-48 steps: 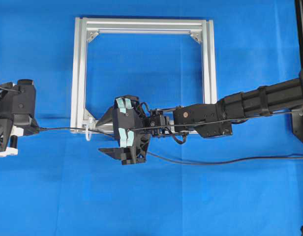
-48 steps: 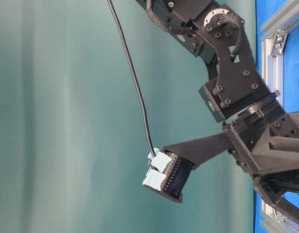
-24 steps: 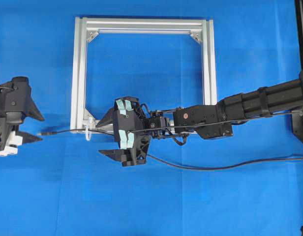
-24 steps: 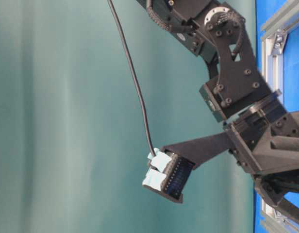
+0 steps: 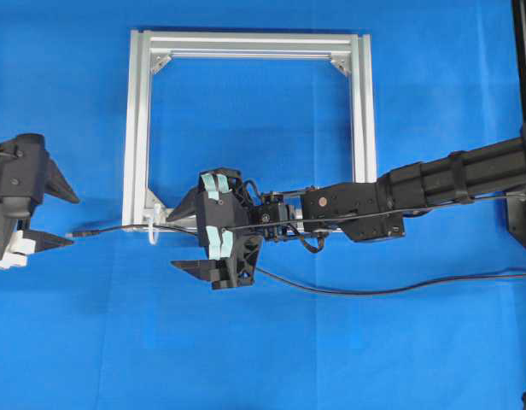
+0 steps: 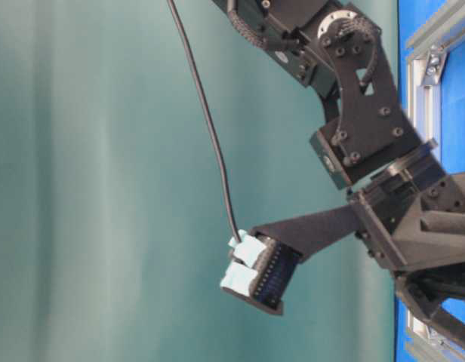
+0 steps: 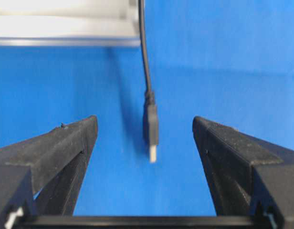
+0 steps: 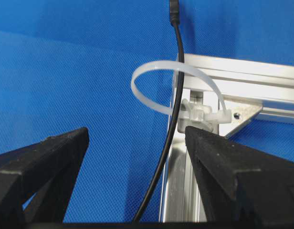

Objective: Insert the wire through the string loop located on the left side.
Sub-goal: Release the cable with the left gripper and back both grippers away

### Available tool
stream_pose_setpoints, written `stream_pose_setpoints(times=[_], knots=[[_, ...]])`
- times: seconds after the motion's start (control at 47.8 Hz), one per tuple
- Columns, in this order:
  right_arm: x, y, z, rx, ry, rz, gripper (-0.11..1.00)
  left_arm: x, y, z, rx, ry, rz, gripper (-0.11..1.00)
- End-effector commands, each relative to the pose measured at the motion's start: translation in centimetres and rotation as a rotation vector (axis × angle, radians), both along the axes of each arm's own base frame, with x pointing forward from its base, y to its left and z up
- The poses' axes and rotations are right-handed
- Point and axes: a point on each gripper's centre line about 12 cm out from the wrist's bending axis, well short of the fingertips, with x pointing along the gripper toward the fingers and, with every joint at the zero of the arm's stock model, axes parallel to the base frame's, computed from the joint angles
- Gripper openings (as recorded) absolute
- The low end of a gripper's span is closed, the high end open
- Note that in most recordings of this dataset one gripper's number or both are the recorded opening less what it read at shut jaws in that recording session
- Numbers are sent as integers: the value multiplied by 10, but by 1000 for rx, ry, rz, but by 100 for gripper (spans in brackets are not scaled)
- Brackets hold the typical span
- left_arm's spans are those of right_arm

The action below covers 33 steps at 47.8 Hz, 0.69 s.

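Robotics lab, blue table [image 5: 417, 342], aluminium frame [image 5: 362, 111]

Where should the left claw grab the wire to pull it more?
Probably the stiff plug at the end of the wire. It lies flat, tip pointing at the open left gripper, already centred between its fingers. Come straight in from the left of the overhead view.

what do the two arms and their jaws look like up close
Both arms are matt black plastic and metal. The right gripper has long wedge-shaped jaws with pale blue tape patches on its body, thin black cables looped along the wrist, and a ribbed cylindrical forearm. The left gripper has matching black wedge jaws and a small white part beneath.
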Motion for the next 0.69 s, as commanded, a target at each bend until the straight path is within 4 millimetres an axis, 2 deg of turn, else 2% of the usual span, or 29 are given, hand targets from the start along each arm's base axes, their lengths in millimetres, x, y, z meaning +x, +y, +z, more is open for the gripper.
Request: stream_pose_setpoints(times=[0.0, 0.481, 0.67], knots=[[0, 2, 45, 6, -81, 6, 94, 7, -1, 16, -10, -89, -6, 74], [-14, -4, 124, -24, -153, 13, 94, 9, 11, 71, -39, -440, 39, 74], [-18, -6, 137, -23, -168, 10, 94, 9, 16, 82, 30, -510, 17, 74]])
